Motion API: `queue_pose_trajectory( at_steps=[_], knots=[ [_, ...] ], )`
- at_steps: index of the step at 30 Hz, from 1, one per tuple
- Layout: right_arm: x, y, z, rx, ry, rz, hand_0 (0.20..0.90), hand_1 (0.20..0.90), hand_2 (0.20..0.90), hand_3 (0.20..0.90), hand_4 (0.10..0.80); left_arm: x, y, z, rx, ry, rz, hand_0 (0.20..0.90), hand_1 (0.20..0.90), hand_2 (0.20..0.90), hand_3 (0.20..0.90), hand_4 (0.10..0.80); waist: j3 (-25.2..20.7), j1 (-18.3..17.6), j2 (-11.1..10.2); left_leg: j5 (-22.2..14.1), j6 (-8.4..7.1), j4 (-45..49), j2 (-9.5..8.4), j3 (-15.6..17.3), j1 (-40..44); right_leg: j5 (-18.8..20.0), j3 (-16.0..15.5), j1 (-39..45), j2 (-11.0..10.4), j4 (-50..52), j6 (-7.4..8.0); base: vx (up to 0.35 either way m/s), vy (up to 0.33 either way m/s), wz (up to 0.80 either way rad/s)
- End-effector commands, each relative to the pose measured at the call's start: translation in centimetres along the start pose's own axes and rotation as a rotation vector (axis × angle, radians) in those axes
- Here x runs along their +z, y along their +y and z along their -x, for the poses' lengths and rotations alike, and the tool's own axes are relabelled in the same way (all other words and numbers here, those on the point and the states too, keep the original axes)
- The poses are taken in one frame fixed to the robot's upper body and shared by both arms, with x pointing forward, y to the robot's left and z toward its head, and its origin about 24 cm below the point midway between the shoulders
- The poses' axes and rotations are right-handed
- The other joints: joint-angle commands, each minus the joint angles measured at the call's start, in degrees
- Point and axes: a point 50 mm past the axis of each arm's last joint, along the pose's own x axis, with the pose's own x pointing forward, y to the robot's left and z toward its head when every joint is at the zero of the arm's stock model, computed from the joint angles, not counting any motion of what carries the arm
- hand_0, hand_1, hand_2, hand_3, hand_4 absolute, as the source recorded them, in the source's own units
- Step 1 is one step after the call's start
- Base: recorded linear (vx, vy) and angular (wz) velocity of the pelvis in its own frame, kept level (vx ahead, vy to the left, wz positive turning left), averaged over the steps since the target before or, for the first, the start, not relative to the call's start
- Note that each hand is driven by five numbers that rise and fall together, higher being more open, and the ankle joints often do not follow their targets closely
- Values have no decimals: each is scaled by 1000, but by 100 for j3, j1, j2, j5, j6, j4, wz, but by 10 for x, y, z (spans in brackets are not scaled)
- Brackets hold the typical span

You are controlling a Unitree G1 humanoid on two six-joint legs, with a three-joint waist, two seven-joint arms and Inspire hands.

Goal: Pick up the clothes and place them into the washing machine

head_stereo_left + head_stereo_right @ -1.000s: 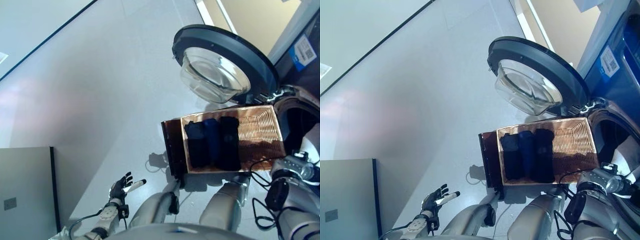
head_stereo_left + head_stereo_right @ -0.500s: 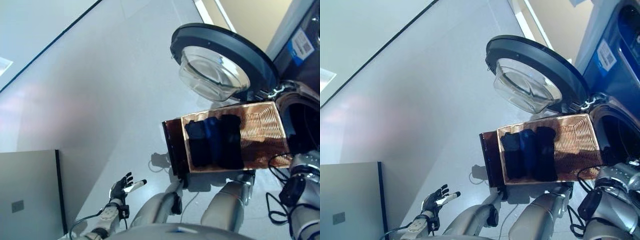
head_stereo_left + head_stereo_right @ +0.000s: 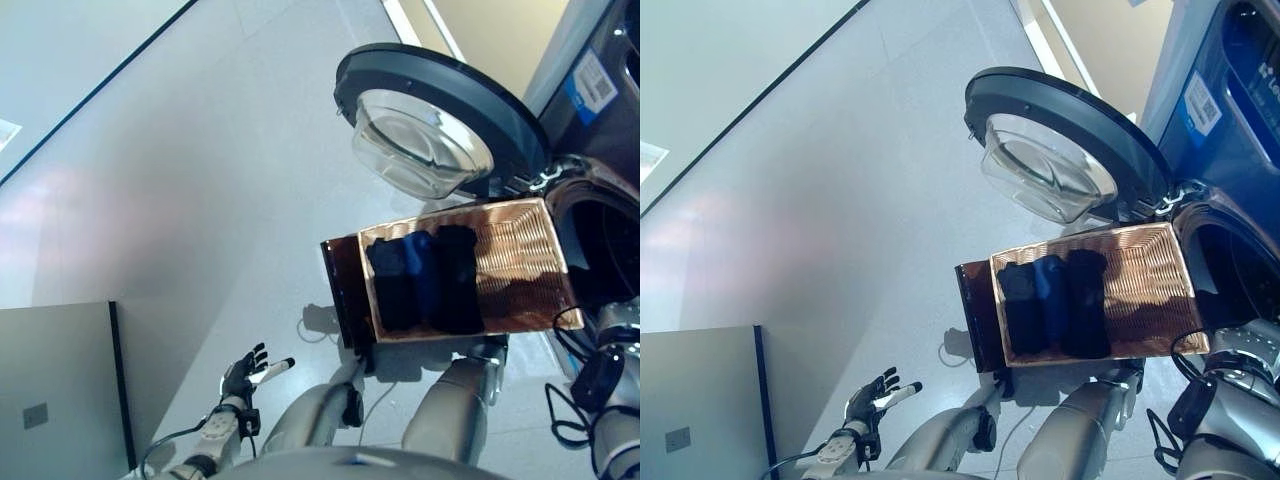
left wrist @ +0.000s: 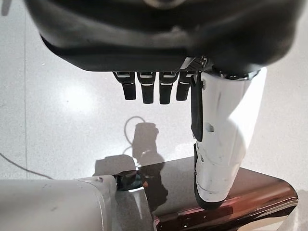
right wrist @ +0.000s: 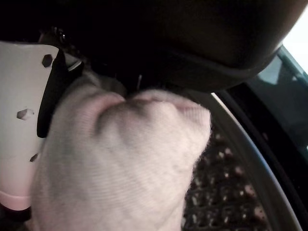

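Pale cloth (image 5: 120, 168) pinched in the right hand (image 5: 29, 120) at the washer drum's (image 5: 226, 202) mouth; left hand (image 3: 243, 374) spread, well away from the drum.

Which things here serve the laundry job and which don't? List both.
Job: pale cloth in right hand; dark clothes; basket; washer drum; washer door.

Idle: left hand, open over the floor; grey cabinet.
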Motion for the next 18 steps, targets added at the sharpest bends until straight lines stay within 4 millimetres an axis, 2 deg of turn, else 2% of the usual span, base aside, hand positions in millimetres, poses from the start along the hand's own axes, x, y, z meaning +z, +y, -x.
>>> queue_pose_trajectory(
  at_steps=[1, 4, 5, 7, 10, 11, 12, 13, 14, 15, 16, 17, 18],
  knots=[
    [33, 23, -6, 145, -150, 56, 900, 900, 900, 900, 800, 3, 32, 2, 120, -17, -17, 900, 900, 900, 900, 800, -117, 1, -325, -438, -889, -38, 853, 237, 755, 634, 297, -353, 144, 317, -271, 1, -9, 7],
    [22, 13, -6, 151, -103, 80, 900, 900, 900, 900, 800, 3, 34, 2, 128, -12, -9, 900, 900, 900, 900, 800, -102, -23, -365, -444, -893, -37, 869, 243, 801, 647, 258, -268, 153, 294, -271, 3, -8, 7],
    [12, 3, -4, 158, -68, 93, 900, 900, 900, 900, 800, 4, 33, 1, 127, -14, 4, 900, 900, 900, 900, 800, -116, -26, -386, -451, -897, -37, 882, 250, 831, 654, 233, -221, 150, 265, -267, 3, 3, 3],
    [3, -12, -4, 144, -37, 176, 900, 900, 900, 900, 800, 5, 35, 0, 131, -15, 13, 900, 900, 900, 900, 800, -146, -20, -452, -464, -905, -35, 901, 251, 882, 672, 181, -120, 157, 210, -258, 0, 0, 0],
    [-6, -21, -2, 139, -6, 257, 900, 900, 900, 900, 800, 6, 37, 0, 136, -14, 17, 900, 900, 900, 900, 800, -150, -46, -520, -479, -909, -34, 926, 254, 926, 708, 136, -22, 175, 131, -253, -6, -3, 4],
    [-13, -33, -2, 137, 31, 339, 900, 900, 900, 900, 800, 9, 37, -1, 134, -22, 20, 900, 900, 900, 900, 800, -173, -26, -585, -483, -913, -30, 943, 262, 936, 724, 107, 47, 176, 89, -253, -9, -7, 5],
    [-14, -34, -1, 137, 33, 342, 900, 900, 900, 900, 800, 9, 37, -1, 135, -22, 20, 900, 900, 900, 900, 800, -172, -34, -591, -484, -913, -30, 945, 263, 942, 729, 103, 60, 178, 76, -253, 0, 0, 0],
    [-22, -44, 0, 201, 70, 564, 900, 900, 900, 900, 800, 13, 41, -2, 143, -36, 24, 900, 900, 900, 900, 800, -159, -23, -681, -519, -921, -11, 979, 273, 994, 703, 84, 140, 190, 76, -248, 0, 0, 0],
    [-23, -44, 1, 202, 71, 567, 900, 900, 900, 900, 800, 13, 41, -2, 144, -37, 26, 900, 900, 900, 900, 800, -150, -40, -687, -475, -920, -19, 973, 269, 977, 764, 82, 138, 189, 38, -258, -35, -24, -2],
    [-33, -47, 6, 267, 85, 715, 900, 900, 900, 900, 800, 18, 45, -2, 153, -55, 21, 900, 900, 900, 900, 800, -140, -32, -788, -482, -925, -8, 1001, 277, 997, 781, 60, 187, 205, 11, -270, -57, -43, -6],
    [-46, -57, 14, 316, 122, 808, 900, 900, 900, 900, 800, 21, 50, -2, 170, -64, 15, 900, 900, 900, 900, 800, -134, -51, -896, -477, -924, 6, 1028, 278, 996, 816, 47, 255, 256, -66, -283, -34, -45, -7],
    [-48, -58, 15, 316, 124, 810, 900, 900, 900, 900, 800, 21, 51, -2, 174, -64, 14, 900, 900, 900, 900, 800, -127, -59, -910, -479, -926, 5, 1032, 280, 1009, 824, 43, 277, 261, -84, -285, -15, -43, -4],
    [-60, -69, 23, 374, 161, 904, 900, 900, 900, 900, 800, 21, 57, -1, 193, -66, 15, 900, 900, 900, 900, 800, -151, -61, -1017, -489, -923, 19, 1069, 300, 1037, 858, 29, 355, 318, -173, -292, 0, 0, 0]
  ],
)
